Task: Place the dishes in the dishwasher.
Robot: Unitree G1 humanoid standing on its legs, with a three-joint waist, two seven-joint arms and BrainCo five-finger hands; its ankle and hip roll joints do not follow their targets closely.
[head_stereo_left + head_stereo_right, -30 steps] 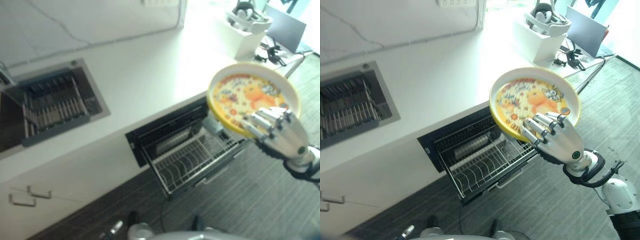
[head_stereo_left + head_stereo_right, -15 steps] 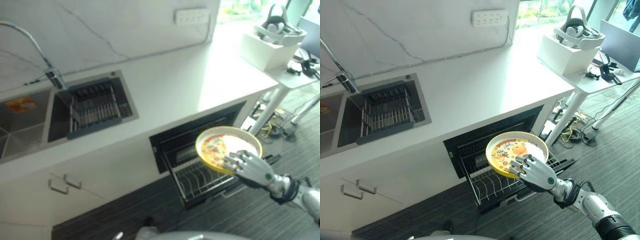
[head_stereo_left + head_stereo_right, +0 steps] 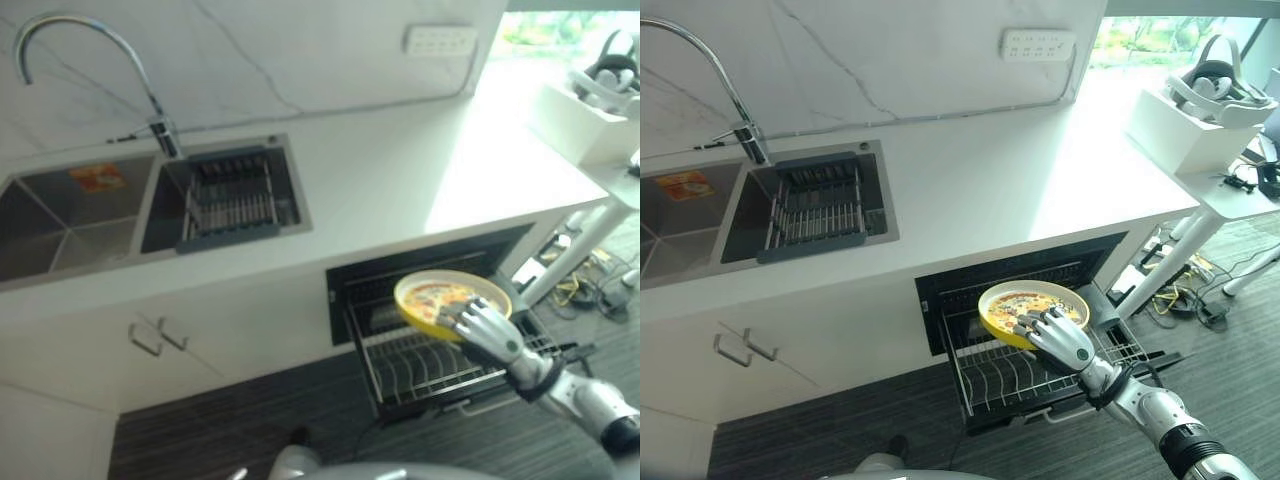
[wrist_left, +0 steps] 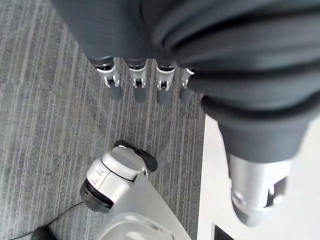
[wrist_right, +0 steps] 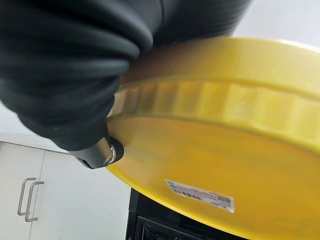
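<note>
Holding a yellow plate (image 3: 1025,308) over the open dishwasher (image 3: 1025,345), the right hand (image 3: 1064,340) has its fingers curled over the plate's near rim, gripping it. The plate's face carries a bright cartoon print in orange and red, too small to make out any words. From the right wrist view, the plate's yellow underside (image 5: 220,165) bears a small white barcode sticker (image 5: 200,195) with fine print that cannot be read. The right arm reaches in from the side away from the sink, forearm angled up toward the dishwasher, and the plate sits tilted just above the pulled-out wire rack (image 3: 1035,375). Plate and rack look close; whether they touch cannot be told.

To the dishwasher's left along the white counter (image 3: 990,190) lies the sink (image 3: 700,215), with a dish rack (image 3: 815,210) in its nearer basin and a curved tap (image 3: 735,110) behind it. A small orange sticker (image 3: 685,186) sits in the farther basin, its writing illegible. A white power strip (image 3: 1038,44) is on the wall above the dishwasher.

The left hand (image 4: 145,80) hangs over grey carpet, fingers straight, loose and empty.
</note>
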